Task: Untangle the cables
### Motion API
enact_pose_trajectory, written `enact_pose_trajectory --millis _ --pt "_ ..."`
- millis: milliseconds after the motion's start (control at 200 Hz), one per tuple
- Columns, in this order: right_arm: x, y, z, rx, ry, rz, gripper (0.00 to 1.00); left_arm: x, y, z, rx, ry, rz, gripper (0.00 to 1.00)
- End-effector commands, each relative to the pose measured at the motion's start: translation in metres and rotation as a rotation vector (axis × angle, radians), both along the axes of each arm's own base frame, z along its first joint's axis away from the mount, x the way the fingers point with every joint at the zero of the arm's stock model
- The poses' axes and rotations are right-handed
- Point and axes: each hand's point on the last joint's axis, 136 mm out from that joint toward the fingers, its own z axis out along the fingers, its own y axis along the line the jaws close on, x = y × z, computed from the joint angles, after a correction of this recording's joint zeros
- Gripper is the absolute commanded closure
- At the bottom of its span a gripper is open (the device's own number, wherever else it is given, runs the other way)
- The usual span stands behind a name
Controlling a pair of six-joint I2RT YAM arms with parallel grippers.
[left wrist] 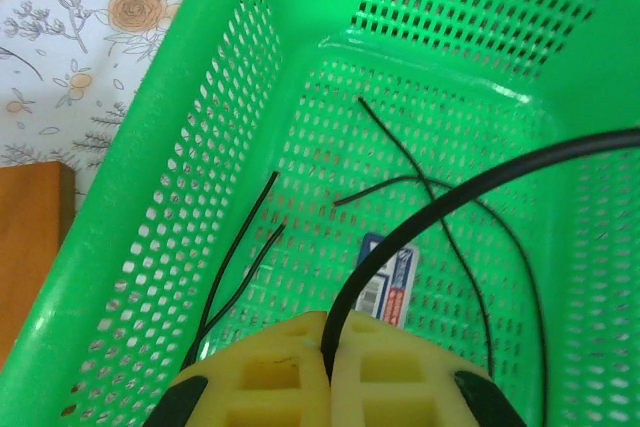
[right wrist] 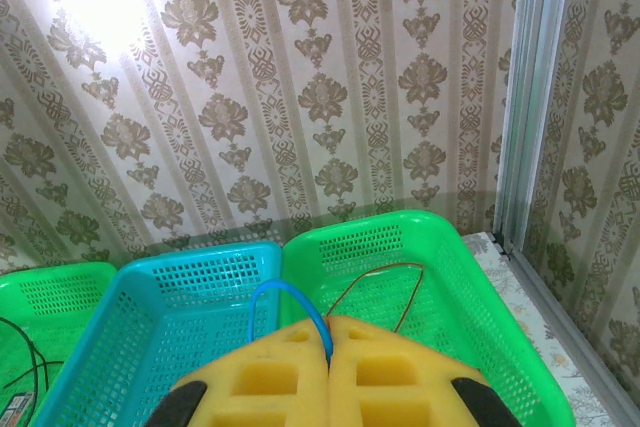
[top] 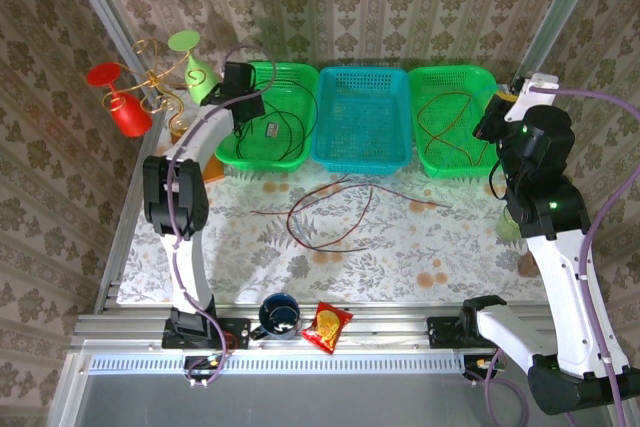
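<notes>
Seen from above, a table under a pale floral cloth (top: pixel 430 247) fills the middle of the frame. Along its far edge, upper centre, three perforated plastic baskets stand side by side: a green left basket (top: pixel 258 162), a teal middle basket (top: pixel 360 160) and a green right basket (top: pixel 455 169). The white-and-black left arm (top: pixel 190 177) reaches up to the left basket. The right arm (top: pixel 550 207) rises at the right edge, beside the right basket.

Loose thin dark red and black cables (top: pixel 330 215) lie looped on the cloth at centre, just below the baskets. A thin red cable (top: pixel 450 112) curls inside the right basket.

The left wrist view adds detail from inside the left basket. The left gripper (left wrist: pixel 328 347), bottom centre, has its yellow pads pressed together on a thick black cable (left wrist: pixel 480 187) that arcs to the right edge. Thinner black wires (left wrist: pixel 400 157) and a small blue-and-white label (left wrist: pixel 385 272) lie on the basket floor.

In the right wrist view, the right gripper (right wrist: pixel 328 347) pinches a thin blue cable (right wrist: pixel 290 292) that loops left, above the teal basket.

Small items at the near edge: a dark blue mug (top: pixel 279 314) and a red snack packet (top: pixel 326 326).
</notes>
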Motion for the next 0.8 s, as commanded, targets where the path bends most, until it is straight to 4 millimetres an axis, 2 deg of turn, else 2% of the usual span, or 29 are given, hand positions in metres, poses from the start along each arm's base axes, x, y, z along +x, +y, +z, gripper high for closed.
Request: enact_pose_trajectory --millis 0,115,225,305,445,530,600,795 --pt "-0.004 0.002 0.009 0.008 -0.024 0.017 1.0 -0.011 -0.006 0.014 0.263 -0.036 -0.049 1.0" --pt "-0.003 0.002 0.008 0.006 -0.02 0.017 1.0 -0.014 0.007 -0.005 0.489 0.008 -0.073 1.0" --pt "-0.004 0.002 0.008 0.002 -0.019 0.016 1.0 -0.019 0.031 -0.015 0.527 0.039 -0.019 1.0" --pt "-0.003 0.002 0.007 0.002 -0.015 0.016 1.0 -0.023 0.048 -0.01 0.555 0.025 0.031 1.0" --pt "0.0 0.003 0.004 0.008 -0.009 0.02 1.0 -0.026 0.06 0.008 0.642 -0.013 0.068 0.98" --pt "0.003 0.004 0.004 0.021 -0.012 0.026 1.0 -0.027 0.061 0.014 0.691 -0.027 0.07 0.97" --pt "0.005 0.006 0.003 0.03 -0.01 0.031 1.0 -0.027 0.055 0.009 0.663 -0.018 0.031 0.96" --pt "0.007 0.008 0.01 0.042 -0.023 0.041 1.0 -0.024 0.008 -0.008 0.684 0.027 -0.155 0.94"
